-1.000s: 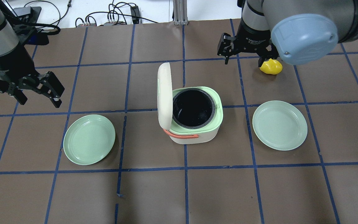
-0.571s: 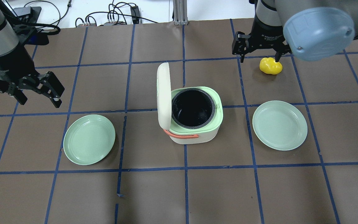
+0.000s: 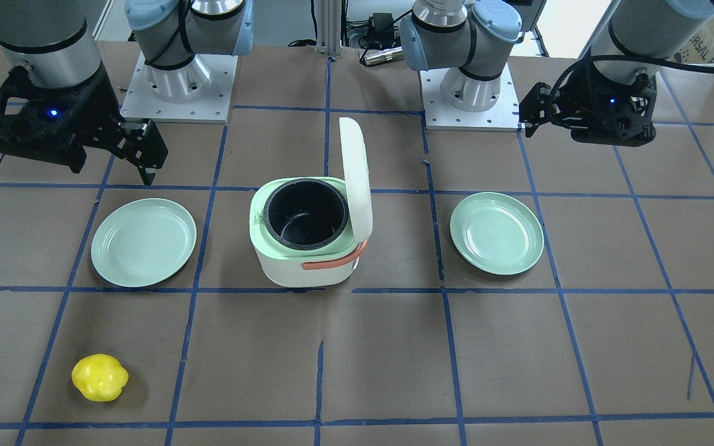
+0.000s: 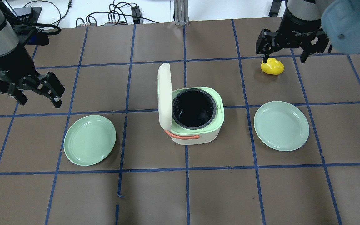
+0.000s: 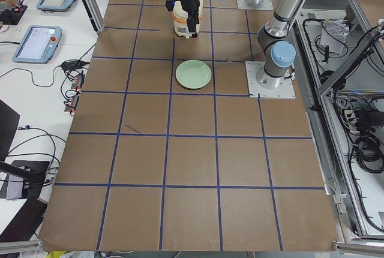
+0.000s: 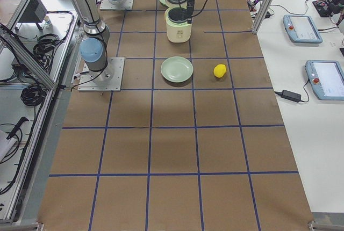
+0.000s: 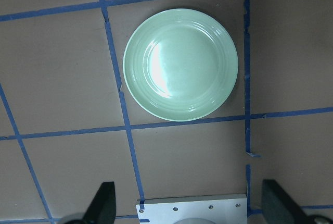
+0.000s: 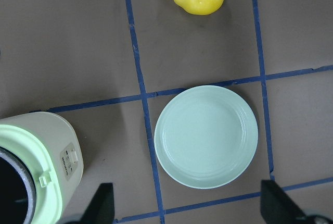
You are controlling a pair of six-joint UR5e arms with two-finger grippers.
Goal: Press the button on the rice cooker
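While the left gripper (image 4: 40, 101) and right gripper (image 4: 284, 59) hang spread and empty, close the right one before pushing the button (image 8: 71, 156) on the rice cooker (image 4: 195, 137) squarely.

**A:** Where does the cooker (image 4: 195, 137) stand?

**B:** Mid-table (image 4: 230, 193), between two plates: the left plate (image 4: 89, 140) on the robot's left and the right plate (image 4: 281, 125) on its right. Neither touches it.

**A:** And the lid (image 4: 164, 93)?

**B:** It stands upright on the cooker's side toward the left plate. The pot (image 4: 194, 109) sits inside the cooker.

**A:** The fruit (image 4: 272, 67)?

**B:** On the table beyond the right plate, farther from the robot and apart from the plate.
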